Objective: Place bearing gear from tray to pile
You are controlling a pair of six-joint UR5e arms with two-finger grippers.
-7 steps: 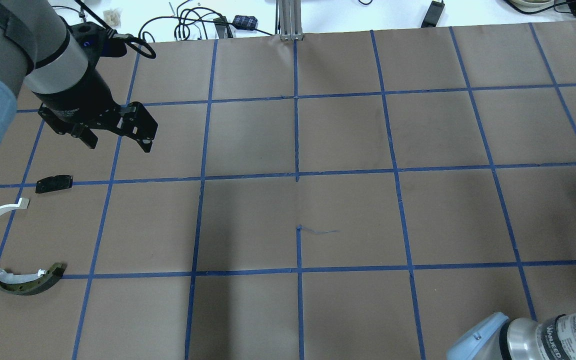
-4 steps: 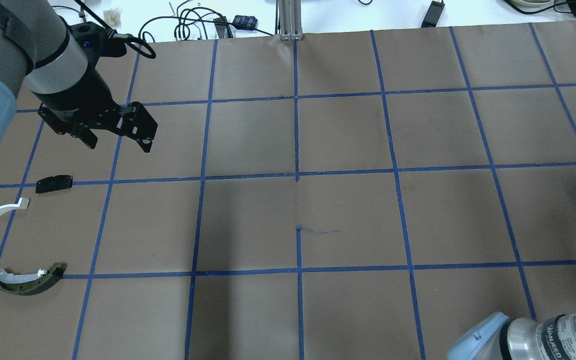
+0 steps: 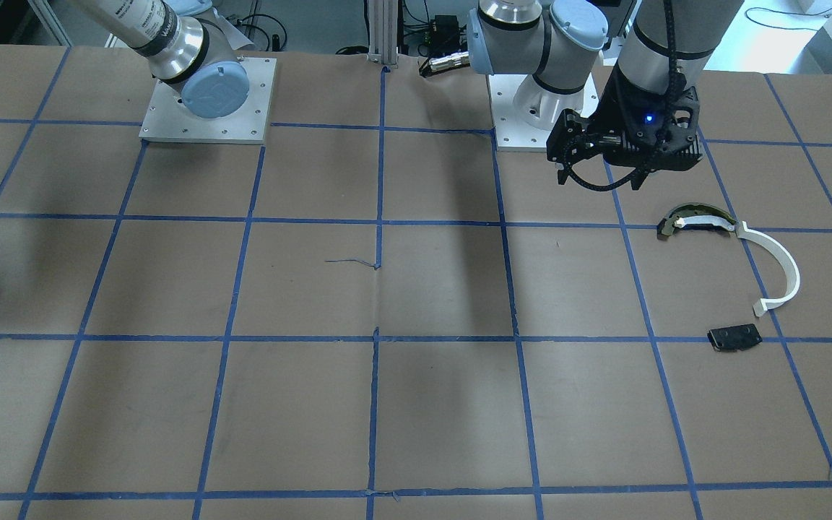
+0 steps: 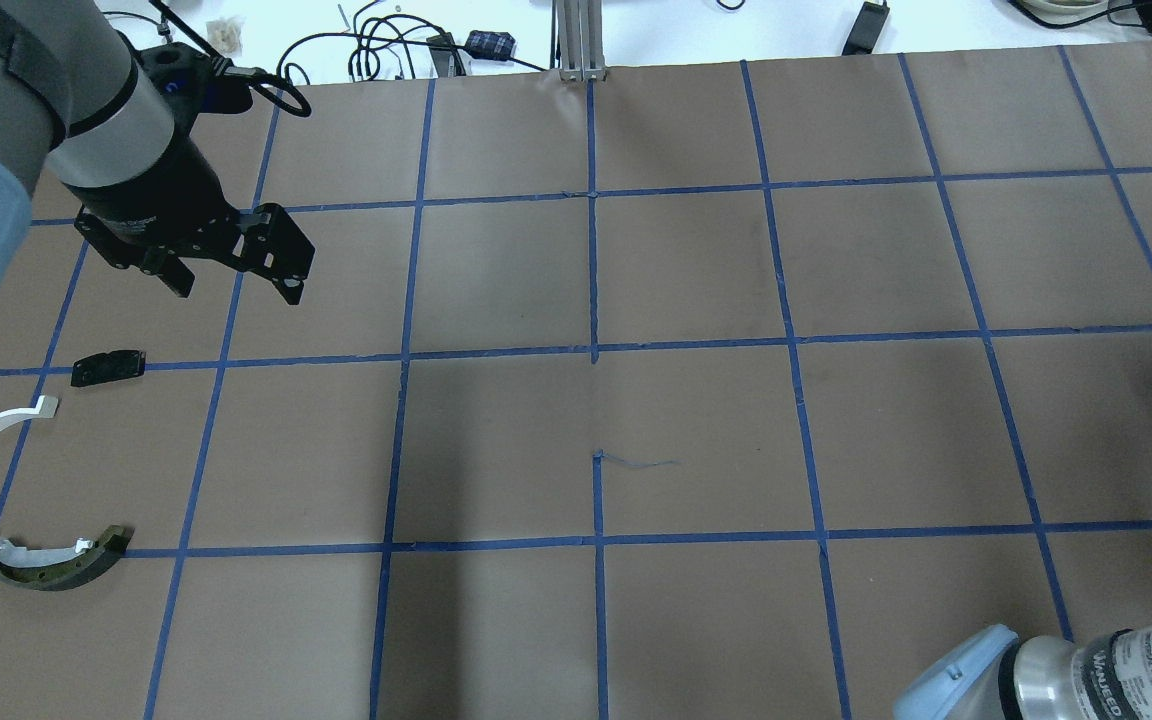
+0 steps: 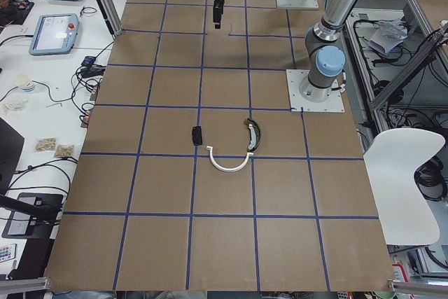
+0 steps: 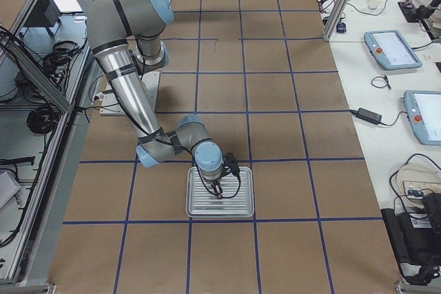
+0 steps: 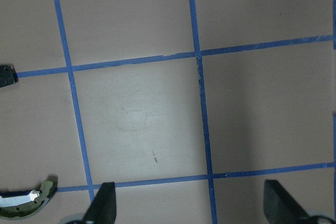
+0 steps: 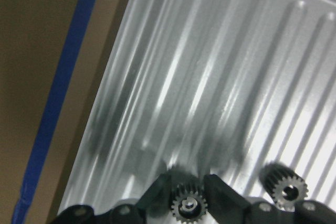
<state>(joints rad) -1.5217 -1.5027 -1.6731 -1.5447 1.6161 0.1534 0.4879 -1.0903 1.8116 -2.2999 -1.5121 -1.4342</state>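
Right gripper [image 8: 186, 190] jaws narrow, pinching bearing gear [image 8: 187, 206] between them, tray [image 8: 210, 66] beneath; 2nd gear [image 8: 284, 188] just beside jaws. Risk: toothed rim may slip w/ lift. Left gripper [image 4: 236, 288] jaws wide, empty.

The brown paper desk [image 4: 696, 270] has blue tape lines [image 4: 593, 270] making squares. A white plastic chair [image 5: 409, 166] stands beside it. Black wires [image 4: 368, 52] and a silver metal post [image 4: 576, 40] sit at its far edge.
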